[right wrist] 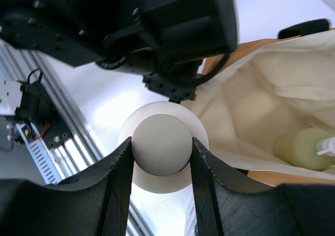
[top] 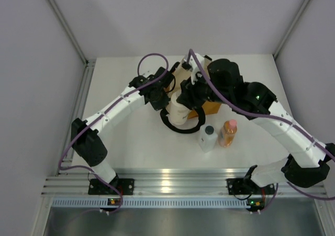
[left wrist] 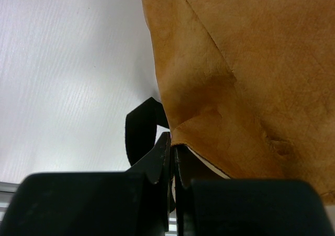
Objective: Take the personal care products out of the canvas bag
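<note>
Canvas bag [top: 211,108] stands upright in the middle of the desk [top: 141,142], its mouth open upward. The left tool [left wrist: 173,157] is pressed together on the mustard edge of the mouth, just beside a black handle [left wrist: 138,128]. This pinch looks meant to pin the soft fabric and hold the opening up, so the other arm has room to work.

The right tool [right wrist: 161,147] pinches the cream bottle [right wrist: 157,113] by its round lid, one finger on each side. The bottle hangs in the air in front of the bag, fully out of it, which suggests it is on its way to the desk.

Inside the bag, against the cream lining rests the yellow-green bottle [right wrist: 301,149], lying on its side and not yet touched. The white bottle [top: 207,138] and the orange bottle [top: 227,133] stand upright on the desk near the bag, close together and clear of it. By that count, two are out, one is on its way, and one remains.
</note>
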